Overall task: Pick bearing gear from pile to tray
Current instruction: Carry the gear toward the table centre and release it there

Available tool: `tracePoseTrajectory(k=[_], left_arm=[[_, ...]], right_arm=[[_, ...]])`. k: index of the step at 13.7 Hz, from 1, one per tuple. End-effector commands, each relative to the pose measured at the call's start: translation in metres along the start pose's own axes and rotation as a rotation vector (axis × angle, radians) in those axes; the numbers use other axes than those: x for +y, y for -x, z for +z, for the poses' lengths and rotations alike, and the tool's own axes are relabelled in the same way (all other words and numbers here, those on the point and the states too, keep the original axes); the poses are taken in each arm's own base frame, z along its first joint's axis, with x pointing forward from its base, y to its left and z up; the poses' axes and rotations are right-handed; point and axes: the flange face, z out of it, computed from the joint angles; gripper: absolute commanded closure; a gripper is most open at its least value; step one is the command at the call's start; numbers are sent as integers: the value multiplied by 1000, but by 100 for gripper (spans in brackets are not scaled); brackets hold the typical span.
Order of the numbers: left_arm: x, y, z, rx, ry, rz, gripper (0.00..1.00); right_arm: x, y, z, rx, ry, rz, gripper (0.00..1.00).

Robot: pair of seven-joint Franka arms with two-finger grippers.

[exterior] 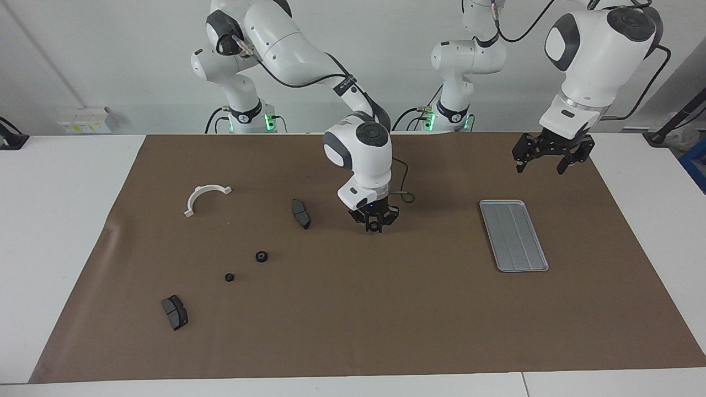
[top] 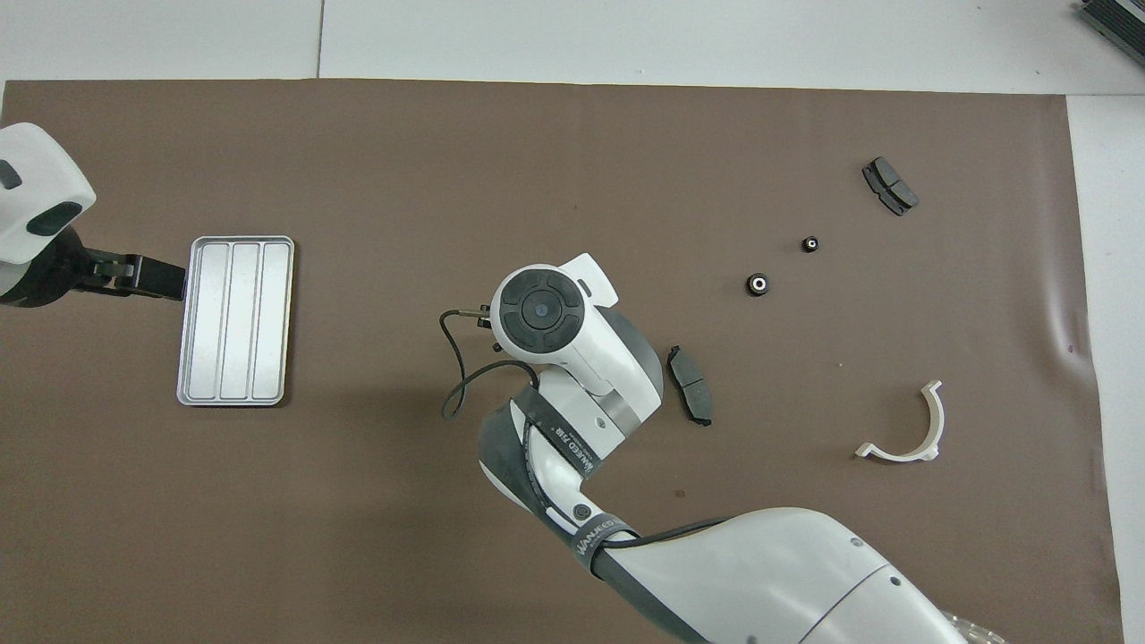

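Note:
My right gripper (exterior: 374, 225) hangs low over the middle of the brown mat, shut on a small black bearing gear (exterior: 374, 226). In the overhead view the arm's own wrist hides it. The pile lies toward the right arm's end. It has two black gears (exterior: 261, 256) (exterior: 229, 277), two dark grey pads (exterior: 300, 214) (exterior: 174, 312) and a white half-ring bracket (exterior: 205, 197). The silver tray (exterior: 513, 234) (top: 234, 320) lies empty toward the left arm's end. My left gripper (exterior: 546, 160) (top: 161, 279) waits open in the air beside the tray's outer long side.
The brown mat (exterior: 386, 320) covers most of the white table. A loose black cable (top: 456, 376) loops off the right wrist. In the overhead view the gears (top: 757, 284) (top: 809, 243), pads (top: 690, 397) (top: 889, 185) and bracket (top: 908, 429) show apart from each other.

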Motion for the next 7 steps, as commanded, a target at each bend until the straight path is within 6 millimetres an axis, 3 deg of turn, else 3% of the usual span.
tracePoseTrajectory(k=[1, 2, 3, 4, 5, 6, 7], left_arm=[[-2, 9, -2, 6, -21, 6, 0], [-2, 10, -2, 3, -21, 6, 0], [-3, 10, -2, 5, -21, 3, 0], [-2, 10, -2, 6, -21, 4, 0], [-2, 9, -2, 6, -21, 6, 0], [-2, 10, -1, 2, -20, 6, 0], [-2, 10, -1, 2, -20, 6, 0]], right_arm=[[-4, -5, -3, 13, 7, 13, 87], [-4, -5, -2, 14, 6, 12, 80], [-3, -3, 1, 12, 6, 10, 64], [-2, -3, 1, 12, 7, 12, 42], [-2, -5, -1, 15, 5, 13, 31], [-3, -7, -2, 18, 2, 16, 12], [-3, -6, -4, 16, 6, 16, 0]])
